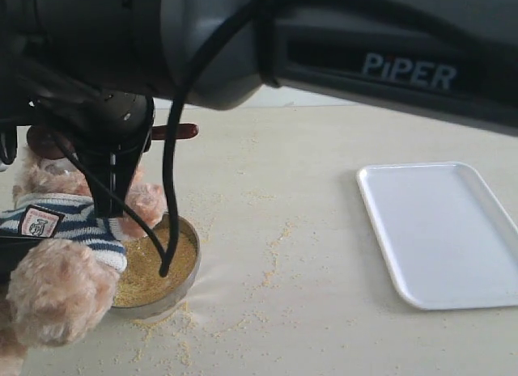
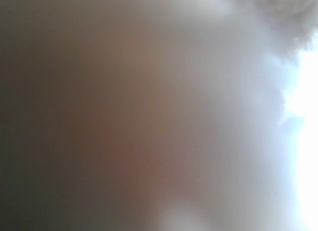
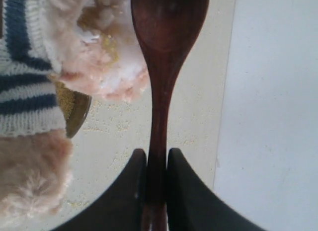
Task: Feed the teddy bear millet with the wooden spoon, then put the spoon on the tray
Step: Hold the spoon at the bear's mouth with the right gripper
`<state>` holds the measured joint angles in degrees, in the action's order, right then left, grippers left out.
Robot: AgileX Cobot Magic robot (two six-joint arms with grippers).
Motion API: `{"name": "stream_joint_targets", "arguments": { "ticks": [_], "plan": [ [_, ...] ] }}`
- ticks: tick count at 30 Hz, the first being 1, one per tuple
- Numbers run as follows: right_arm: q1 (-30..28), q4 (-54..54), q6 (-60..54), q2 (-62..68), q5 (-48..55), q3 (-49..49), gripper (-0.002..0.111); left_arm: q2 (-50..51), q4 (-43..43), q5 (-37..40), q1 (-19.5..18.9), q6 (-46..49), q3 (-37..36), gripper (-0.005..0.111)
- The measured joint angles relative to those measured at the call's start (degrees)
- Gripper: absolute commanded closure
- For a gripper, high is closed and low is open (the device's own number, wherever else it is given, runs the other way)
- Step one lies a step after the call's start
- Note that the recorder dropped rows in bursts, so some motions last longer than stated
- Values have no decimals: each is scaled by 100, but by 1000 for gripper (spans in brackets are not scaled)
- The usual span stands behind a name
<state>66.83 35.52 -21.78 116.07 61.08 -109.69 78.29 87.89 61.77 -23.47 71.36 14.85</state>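
Beige tabletop (image 1: 307,230), right gripper (image 3: 157,156) clamping wooden spoon (image 3: 166,52), wrist view only

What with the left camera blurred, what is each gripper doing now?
Left gripper: cannot be told, not visible.
Right gripper: closed on the dark reddish-brown wooden spoon.

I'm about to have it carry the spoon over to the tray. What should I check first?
1. Right gripper shut on the wooden spoon handle: ok.
2. Spoon's bowl free of millet: ok, no grains seen in the right wrist view.
3. Tray has bare room: ok.
4. Spoon apart from the teddy bear: cannot tell, fur lies close beside it.
5. Left gripper's state: cannot tell, its view is blurred.
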Motion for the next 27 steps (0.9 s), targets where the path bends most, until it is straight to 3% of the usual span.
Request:
{"name": "stream_joint_targets", "arguments": {
  "ticks": [27],
  "plan": [
    [0, -81, 654, 0, 425, 0, 109, 0, 105, 0, 0, 315, 0, 102]
  ]
}}
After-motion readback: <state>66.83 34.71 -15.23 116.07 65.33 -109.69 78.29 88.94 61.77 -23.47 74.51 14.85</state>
